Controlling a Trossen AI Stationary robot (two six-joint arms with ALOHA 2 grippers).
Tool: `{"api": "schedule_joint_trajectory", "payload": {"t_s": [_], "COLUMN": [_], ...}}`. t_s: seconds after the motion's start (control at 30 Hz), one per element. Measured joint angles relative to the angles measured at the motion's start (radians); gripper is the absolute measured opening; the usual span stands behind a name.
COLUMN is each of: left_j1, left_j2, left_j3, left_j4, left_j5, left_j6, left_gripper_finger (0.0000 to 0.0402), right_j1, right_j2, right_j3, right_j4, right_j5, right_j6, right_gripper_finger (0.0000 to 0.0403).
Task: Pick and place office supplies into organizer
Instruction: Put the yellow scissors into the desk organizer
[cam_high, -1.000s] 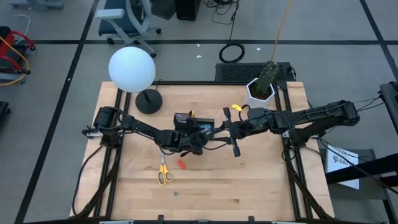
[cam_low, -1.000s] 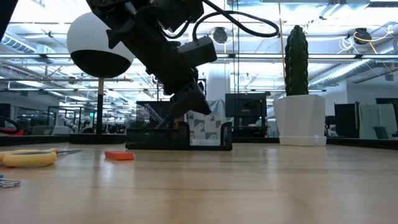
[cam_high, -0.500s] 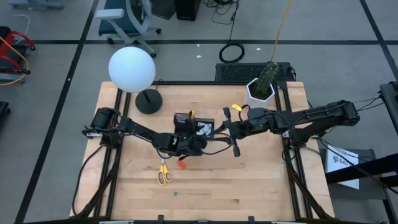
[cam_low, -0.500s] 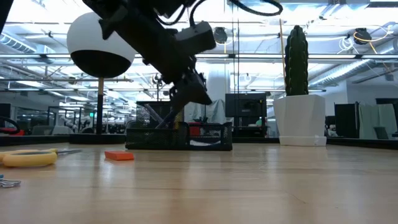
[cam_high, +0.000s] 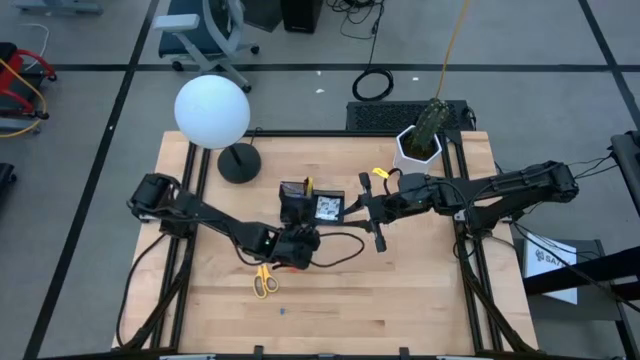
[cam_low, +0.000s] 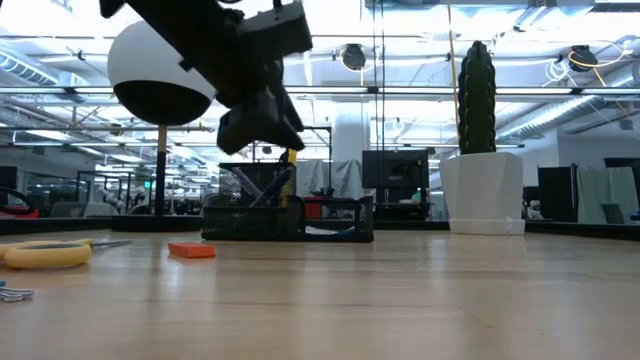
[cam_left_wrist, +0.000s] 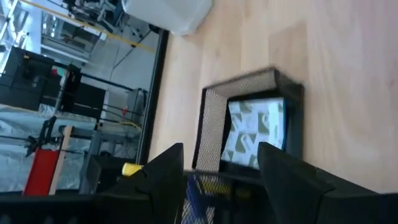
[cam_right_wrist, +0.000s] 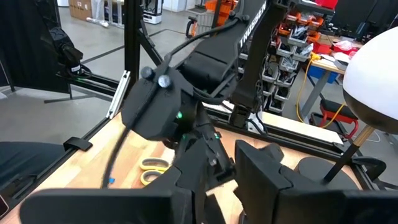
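A wooden table (cam_high: 420, 290) fills the overhead view, with two dark arms reaching toward its middle. At about 11 o'clock stands a lamp with a large white globe (cam_high: 212, 111) on a round black base (cam_high: 239, 163). At about 1 o'clock sits a white plant pot (cam_high: 418, 148) holding a tall green cactus (cam_low: 476, 95).

Just above the table's centre is the organizer (cam_high: 312, 207), a small black mesh box. Its taller cup section, toward 9 o'clock, holds upright pens, one with a yellow tip (cam_high: 308, 184). Its lower tray section holds a square pad (cam_left_wrist: 254, 132) with a pale patterned face.

The left arm stretches from 9 o'clock to the centre. Its left end effector (cam_high: 297, 247) hovers above the table just at 6 o'clock of the organizer, fingers spread apart and empty in its wrist view. The right arm comes in from 3 o'clock; its right end effector (cam_high: 366, 212) waits just beside the organizer's 3 o'clock side, fingers apart with nothing between them.

The yellow-handled scissors (cam_high: 264, 281) lie flat at about 7 o'clock of the organizer, near the left end effector. A small orange-red eraser (cam_low: 192, 250) lies on the table in front of the organizer in the low view.
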Motion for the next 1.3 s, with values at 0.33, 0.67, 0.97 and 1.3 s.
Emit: {"api": "schedule_joint_trajectory", "payload": {"t_s": [0.33, 0.67, 0.97, 1.3], "left_j1": [-0.036, -0.083, -0.122, -0.159], "left_j2": [-0.088, -0.27, -0.382, -0.404], "left_j3": [0.002, 0.0, 0.001, 0.001], "left_j4": [-0.099, -0.341, -0.502, -0.529], "left_j5": [-0.038, -0.042, 0.075, 0.406], "left_j6": [-0.06, -0.305, -0.535, -0.601], "left_gripper_finger": [0.0212, 0.0212, 0.0212, 0.0212], "right_j1": [0.0, 0.0, 0.0, 0.0], "right_j2": [0.0, 0.0, 0.0, 0.0], "right_j3": [0.0, 0.0, 0.0, 0.0], "right_j4": [0.001, 0.003, 0.003, 0.003], "right_j5": [0.001, 0.001, 0.001, 0.001], "right_j6": [0.0, 0.0, 0.0, 0.0], "right_gripper_finger": [0.0075, 0.0075, 0.0075, 0.0075]}}
